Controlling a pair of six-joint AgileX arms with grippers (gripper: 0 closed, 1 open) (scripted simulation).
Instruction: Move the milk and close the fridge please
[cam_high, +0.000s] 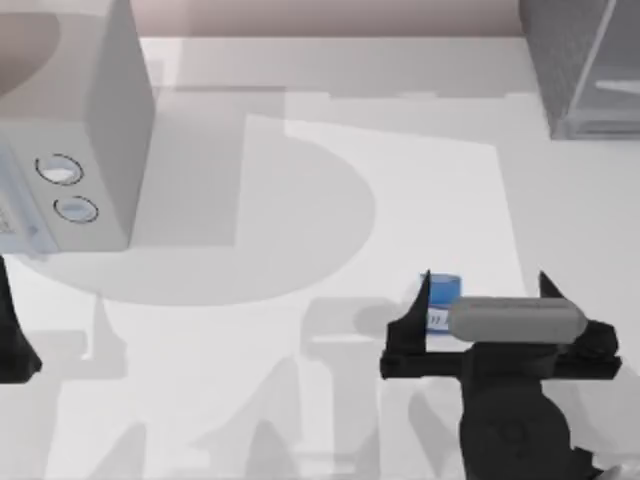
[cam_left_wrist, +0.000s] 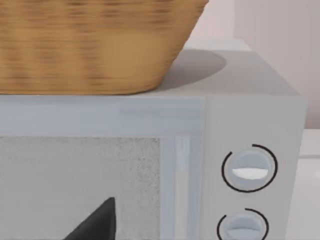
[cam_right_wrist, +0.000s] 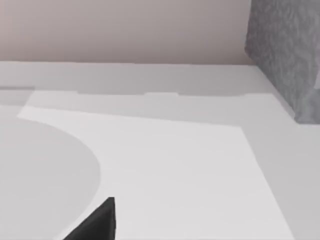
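The counter is a smooth white surface with wide bare room across the middle of the top view, crossed only by soft grey shadows. In the upper right corner stands the fridge, a dark grey speckled box with a lighter smooth panel; its edge also shows in the right wrist view's upper right. At the upper left sits a light grey box with two round dials, and the left wrist view shows a woven tan basket resting on its flat top.

The milk, a small white carton with a bright blue top, stands at the lower right of the top view. The right hand is spread wide, one dark finger just beside the carton. The left hand sits at the left edge, lower down; I cannot tell whether it is spread.
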